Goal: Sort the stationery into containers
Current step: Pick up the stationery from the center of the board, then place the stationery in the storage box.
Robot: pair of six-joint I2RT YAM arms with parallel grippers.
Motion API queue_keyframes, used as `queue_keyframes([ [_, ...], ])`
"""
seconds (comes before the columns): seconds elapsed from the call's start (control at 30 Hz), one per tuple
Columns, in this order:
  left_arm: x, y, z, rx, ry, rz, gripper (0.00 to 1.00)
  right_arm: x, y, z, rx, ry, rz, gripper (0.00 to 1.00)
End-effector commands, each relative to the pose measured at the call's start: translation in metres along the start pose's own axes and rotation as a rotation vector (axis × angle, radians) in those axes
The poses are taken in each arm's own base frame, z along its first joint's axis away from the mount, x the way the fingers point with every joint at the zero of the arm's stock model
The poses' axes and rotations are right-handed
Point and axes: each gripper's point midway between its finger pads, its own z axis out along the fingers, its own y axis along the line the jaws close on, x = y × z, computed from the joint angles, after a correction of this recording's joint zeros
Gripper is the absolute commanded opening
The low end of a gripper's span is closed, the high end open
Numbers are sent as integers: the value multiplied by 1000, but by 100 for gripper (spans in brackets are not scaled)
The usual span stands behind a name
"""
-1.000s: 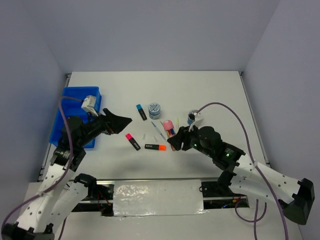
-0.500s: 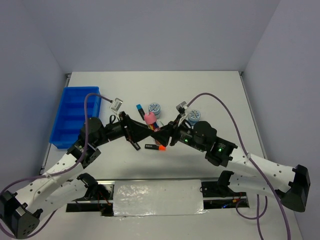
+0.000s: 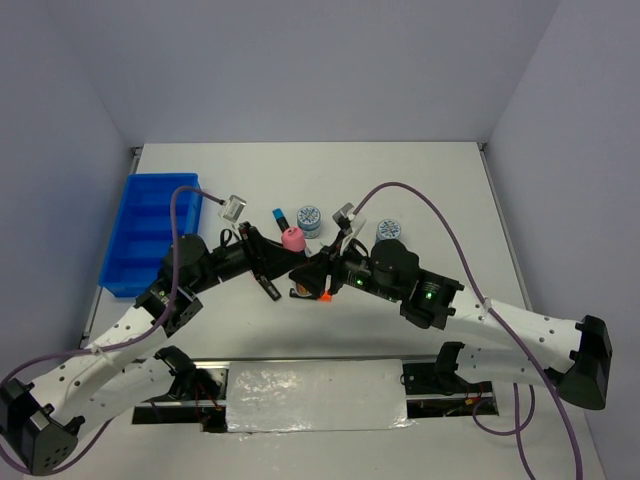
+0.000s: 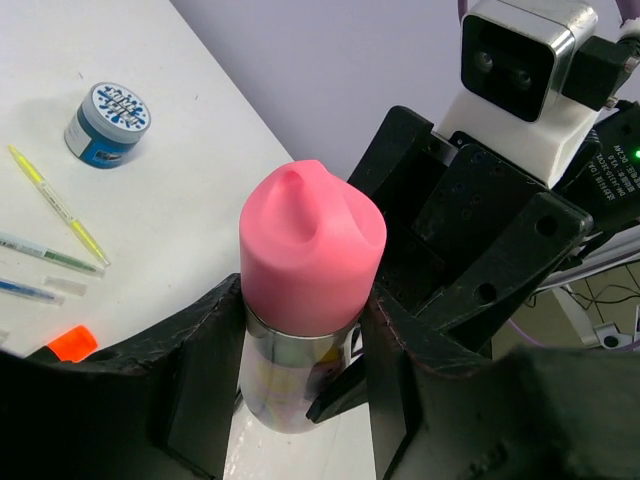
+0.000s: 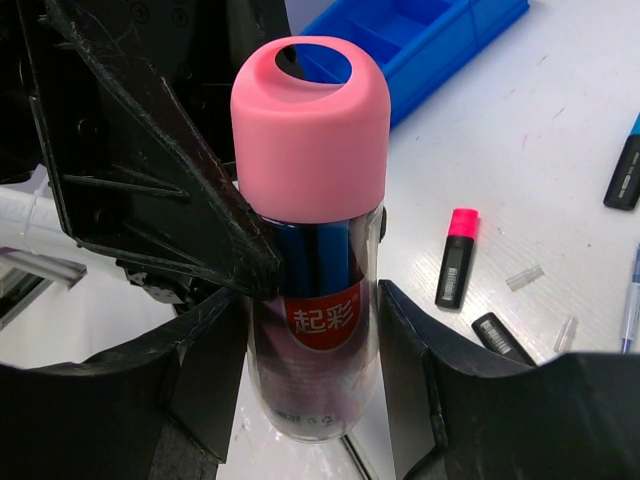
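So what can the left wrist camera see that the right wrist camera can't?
Only the left wrist view shows a blue-white jar, a thin yellow pen and the other arm's camera. Only the right wrist view shows the blue tray, a pink-capped highlighter and a blue-capped highlighter. Both show the pink tube standing upright, with the left gripper and the right gripper both closed on it.
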Motion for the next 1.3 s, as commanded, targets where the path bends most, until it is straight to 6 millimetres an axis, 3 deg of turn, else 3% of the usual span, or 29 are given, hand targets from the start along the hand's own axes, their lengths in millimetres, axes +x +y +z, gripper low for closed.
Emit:
queue_keyframes([
  [0.0, -20, -8, 2, -8, -64, 30, 22, -31, 30, -1, -108, -81, -45, 0],
  [0.07, -19, -10, 1, 0, -62, 26, 20, -32, 29, -1, -101, -87, -46, 0],
  [0.1, -20, -11, 1, 7, -67, 31, 5, -32, 28, -1, -98, -86, -48, 0],
  [0.13, -21, -10, 1, 1, -70, 34, 0, -32, 28, -2, -98, -88, -49, 0],
  [0.23, -28, -3, -2, -60, -101, 49, 0, -33, 28, -4, -99, -93, -57, 1],
  [0.27, -35, 1, -4, -98, -135, 52, 0, -31, 24, -5, -86, -94, -53, 7],
  [0.33, -37, 7, -7, -135, -148, 59, 0, -30, 16, -6, -48, -105, -41, 30],
  [0.37, -40, 9, -10, -148, -170, 59, 0, -29, 11, -8, -32, -116, -37, 54],
  [0.43, -43, 8, -14, -152, -194, 55, 0, -28, 7, -9, -11, -128, -19, 85],
  [0.5, -48, 9, -19, -168, -225, 51, 0, -26, 0, -11, 23, -133, -5, 99],
  [0.67, -64, 7, -35, -228, -295, 48, 0, -23, -16, -12, 105, -115, 3, 100],
  [0.73, -81, 18, -45, -328, -377, 45, 0, -23, -28, -16, 171, -117, 0, 100],
  [0.8, -96, 32, -65, -493, -423, 18, 0, -27, -39, -26, 229, -138, 5, 100],
  [0.83, -113, 53, -85, -654, -529, 9, 0, -21, -47, -32, 271, -126, 7, 100],
  [0.93, -150, 71, -138, -948, -746, -19, 0, -32, -70, -61, 405, -211, 50, 100],
  [1.07, -199, 85, -174, -1077, -1000, -69, 0, -33, -88, -88, 508, -255, 108, 100],
  [1.1, -206, 99, -170, -1114, -998, -73, 0, -30, -89, -92, 512, -243, 105, 100],
  [1.13, -216, 100, -157, -1058, -950, -86, 0, -30, -89, -94, 512, -242, 102, 100],
  [1.17, -237, 116, -169, -1077, -992, -100, 0, -28, -89, -95, 512, -233, 98, 100],
  [1.2, -246, 143, -159, -1099, -941, -132, 0, -25, -90, -96, 514, -220, 94, 100],
  [1.23, -247, 156, -140, -1026, -853, -191, 0, -24, -89, -98, 510, -218, 90, 100],
  [1.27, -270, 177, -158, -1024, -907, -206, 0, -23, -89, -100, 507, -216, 88, 100],
])
